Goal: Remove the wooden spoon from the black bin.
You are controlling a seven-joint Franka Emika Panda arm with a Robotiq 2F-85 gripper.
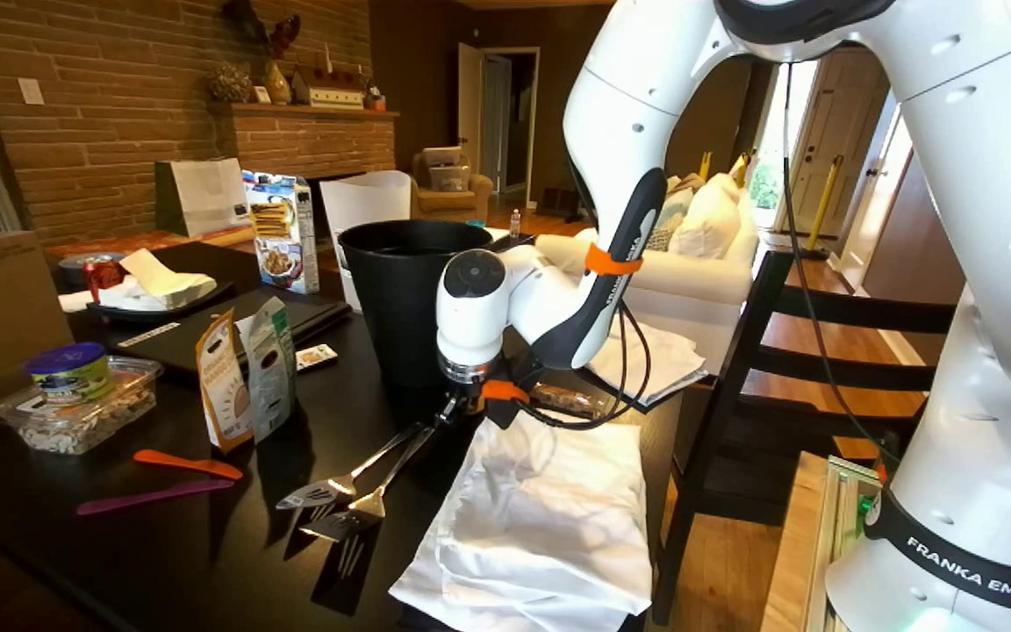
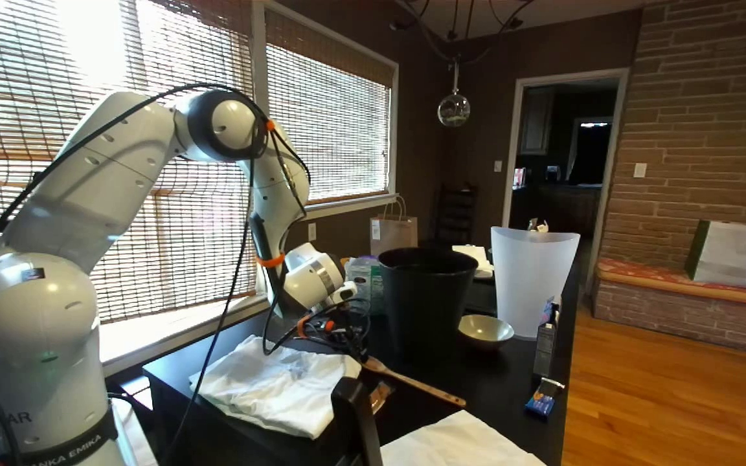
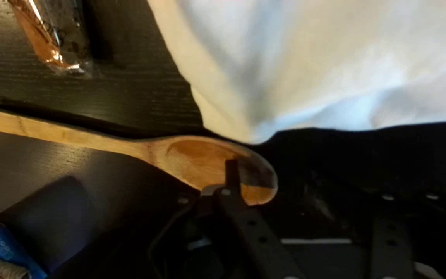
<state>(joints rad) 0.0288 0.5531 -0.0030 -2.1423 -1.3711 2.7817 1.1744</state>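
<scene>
The wooden spoon [image 3: 192, 159] lies on the dark table outside the bin, its bowl end beside the white cloth. It also shows in an exterior view [image 2: 415, 384]. The black bin [image 1: 396, 325] stands upright on the table; it also shows in an exterior view [image 2: 421, 317]. Its inside is too dark to make out. My gripper [image 3: 308, 170] is low over the table beside the bin, its fingers apart. In the wrist view the left finger overlaps the spoon's bowl; the right finger is lost in dark shadow. I cannot tell whether a finger touches the spoon.
A white cloth [image 1: 541, 518] lies beside the gripper. Metal utensils [image 1: 347, 509] and standing pouches [image 1: 270, 377] are in front of the bin. A wrapped brown packet [image 3: 52, 38] lies near the spoon. A pale bowl [image 2: 485, 329] and white bin [image 2: 531, 285] stand beyond.
</scene>
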